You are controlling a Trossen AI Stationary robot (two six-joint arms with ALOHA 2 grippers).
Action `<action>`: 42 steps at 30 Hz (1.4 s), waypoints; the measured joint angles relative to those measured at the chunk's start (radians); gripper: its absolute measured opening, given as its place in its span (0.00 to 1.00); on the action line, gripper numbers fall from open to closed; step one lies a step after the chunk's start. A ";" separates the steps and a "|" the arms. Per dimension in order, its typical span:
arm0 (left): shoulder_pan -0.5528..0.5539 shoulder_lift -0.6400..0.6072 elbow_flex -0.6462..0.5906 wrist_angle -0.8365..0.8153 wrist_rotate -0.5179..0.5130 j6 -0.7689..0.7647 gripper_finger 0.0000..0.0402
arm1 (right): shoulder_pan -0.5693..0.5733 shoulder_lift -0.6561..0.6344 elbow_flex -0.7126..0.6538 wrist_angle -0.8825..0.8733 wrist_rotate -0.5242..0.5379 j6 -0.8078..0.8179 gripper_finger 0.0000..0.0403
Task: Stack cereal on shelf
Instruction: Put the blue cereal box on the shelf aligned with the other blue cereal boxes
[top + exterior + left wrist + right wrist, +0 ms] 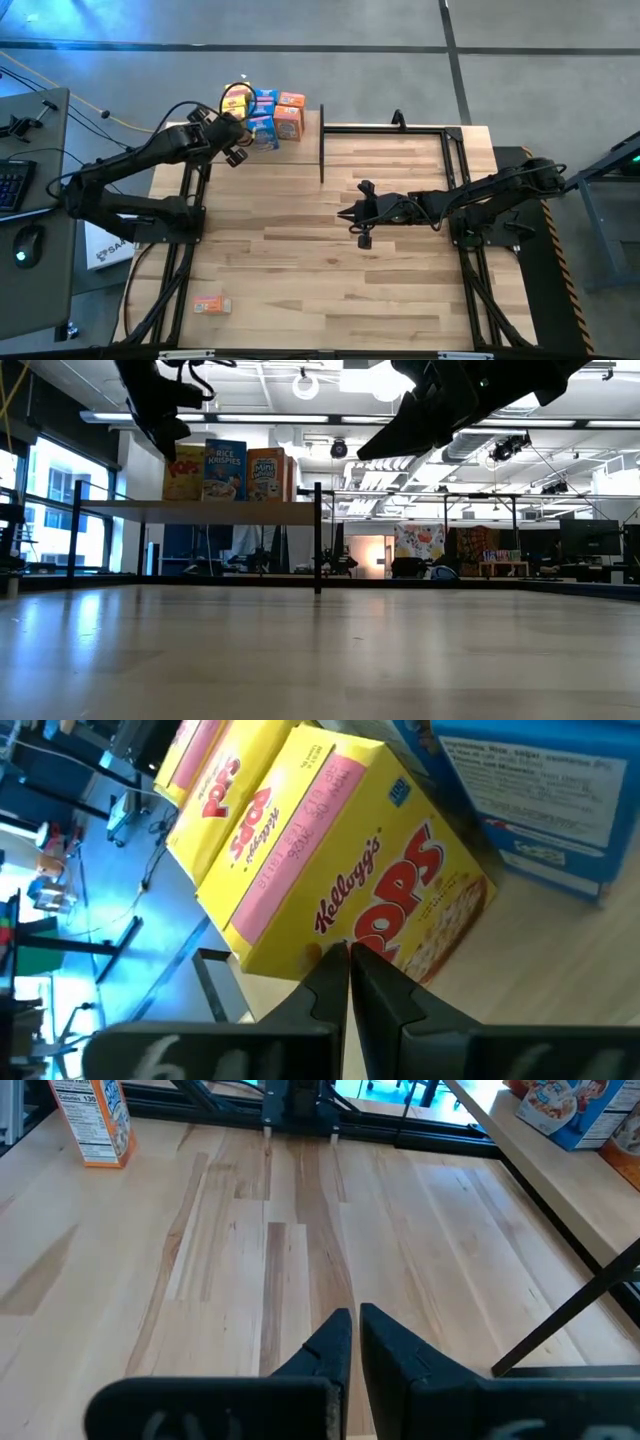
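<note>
Cereal boxes [266,115] clustered on the shelf [300,140] at the table's [330,270] far left corner. Small printed cardboard cartons: yellow ones on the outer left, blue in the middle, orange on the right nearest the black post [321,145]. From the low view, three fronts upright in a row on the light-wood board: yellow Pops [184,472], blue Rice Krispies [226,469], orange Mini-Wheats [268,473], touching side by side, more boxes behind. Close up in the left wrist view: three yellow Pops boxes [340,870] one behind the other, red lettering, pink side panel, a blue box [540,800] just beside on the shelf board. One more orange box [212,305] standing upright alone at the table's near left, well apart from the shelf; seen from the right wrist view with its nutrition panel facing the camera.

Left gripper [236,128] up over the shelf's left end, right at the yellow boxes. Fingers [385,990] pressed together, tips just in front of the nearest Pops box's lower edge; contact not clear; nothing clamped.

Right gripper [345,214] out over the bare middle of the table, pointing left. Fingers [395,1345] nearly together with only a thin slit between, empty, above the planks, touching nothing.
</note>
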 joint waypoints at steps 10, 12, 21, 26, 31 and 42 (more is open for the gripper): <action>-0.060 -0.137 0.000 0.001 0.155 -0.042 0.02 | 0.000 0.000 0.000 0.000 0.000 -0.001 0.03; -0.098 -0.160 0.000 0.015 0.276 -0.061 0.02 | 0.000 0.000 0.000 0.000 0.000 -0.001 0.03; -0.242 -0.099 -0.152 0.396 0.367 -0.001 0.02 | 0.000 0.000 0.000 0.001 -0.003 -0.003 0.03; -0.237 -0.036 -0.177 0.452 0.181 0.021 0.02 | 0.000 0.000 0.000 0.001 -0.013 -0.003 0.03; -0.205 -0.013 -0.184 0.456 0.122 0.024 0.02 | 0.000 0.000 0.000 0.001 -0.013 -0.003 0.03; -0.141 -0.012 -0.184 0.458 0.100 0.030 0.02 | 0.000 0.000 0.000 0.000 -0.014 -0.003 0.03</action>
